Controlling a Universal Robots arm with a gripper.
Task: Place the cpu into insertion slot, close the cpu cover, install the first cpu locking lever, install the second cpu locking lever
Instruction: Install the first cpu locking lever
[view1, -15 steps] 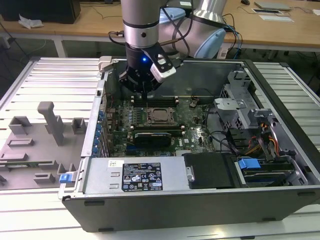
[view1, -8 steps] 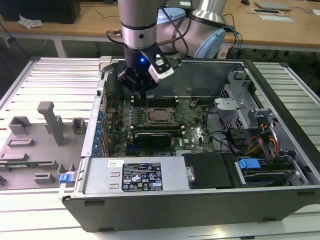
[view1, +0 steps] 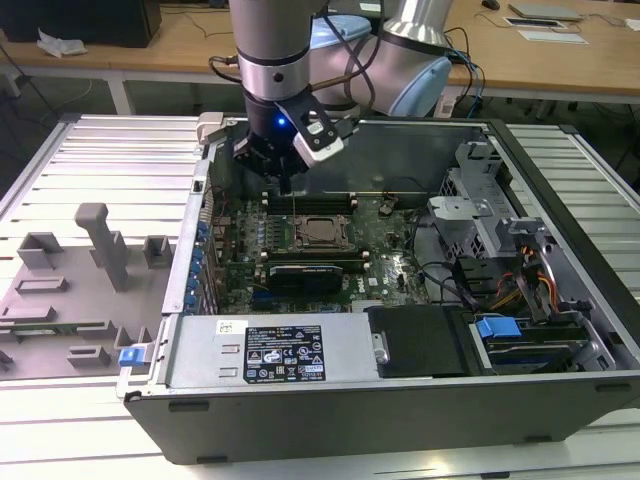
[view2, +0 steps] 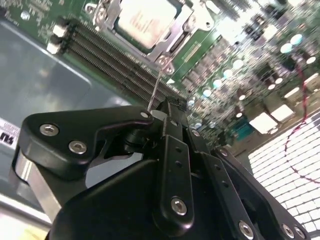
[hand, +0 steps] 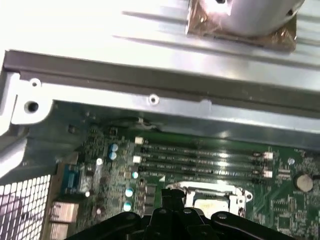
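Observation:
The cpu (view1: 321, 232), a silver-grey square, lies in the insertion slot (view1: 301, 243) on the green board inside the open case. In the second wrist view the cpu cover (view2: 173, 43) lies flat as a metal frame around the cpu (view2: 145, 20). A thin wire locking lever (view2: 155, 85) rises from the cover's corner up to my fingertips. My gripper (view1: 287, 186) hangs just behind the socket, over the memory slots, and looks shut on the lever's end (view2: 159, 111). In the first wrist view the cpu (hand: 210, 204) shows just past the gripper (hand: 172, 206).
Long memory slots (view1: 310, 200) run behind the socket. A black card (view1: 310, 272) lies in front of it. The power supply (view1: 270, 350) fills the case front and a drive cage (view1: 480, 205) stands on the exterior view's right. A grey fixture plate (view1: 80, 280) lies outside.

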